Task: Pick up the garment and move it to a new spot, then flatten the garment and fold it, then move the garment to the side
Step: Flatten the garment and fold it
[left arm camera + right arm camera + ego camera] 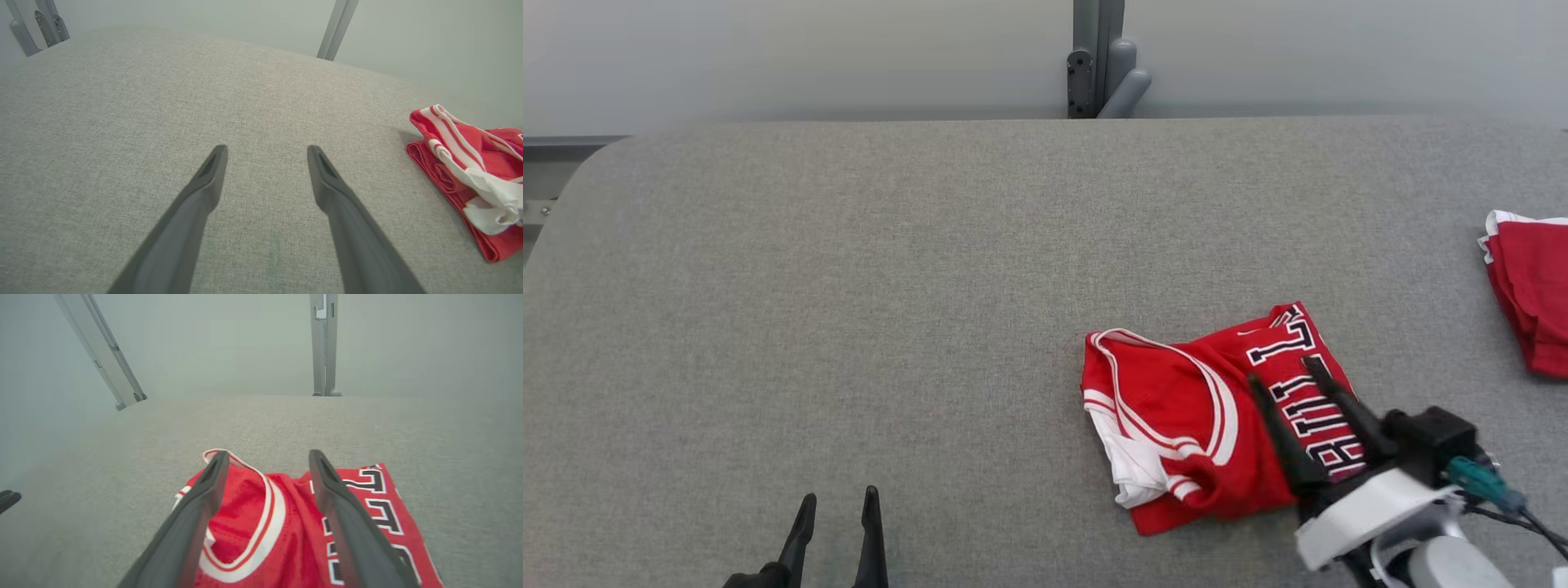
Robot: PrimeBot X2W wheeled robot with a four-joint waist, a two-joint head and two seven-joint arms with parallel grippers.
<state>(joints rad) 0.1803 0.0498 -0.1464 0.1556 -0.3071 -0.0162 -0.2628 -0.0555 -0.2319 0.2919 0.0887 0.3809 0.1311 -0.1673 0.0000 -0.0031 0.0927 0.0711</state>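
Observation:
The garment (1176, 408) is a red jersey with white trim and dark lettering, lying folded in a compact bundle on the grey table (849, 286), right of centre near the front. My right gripper (1281, 369) hovers over its lettered right half, open, with nothing between the fingers. In the right wrist view the fingers (196, 522) straddle the jersey (253, 522) and its white-edged armhole. My left gripper (840, 494) is open at the lower left over bare table, well apart from the cloth. In the left wrist view that gripper (266, 149) is open and the jersey (457, 159) lies at the right edge.
A second red and white cloth (1531, 294) lies at the table's right edge. A grey metal post (1098, 57) stands behind the far edge. The table's left corner (596, 163) is rounded. Bare grey surface stretches across the left and middle.

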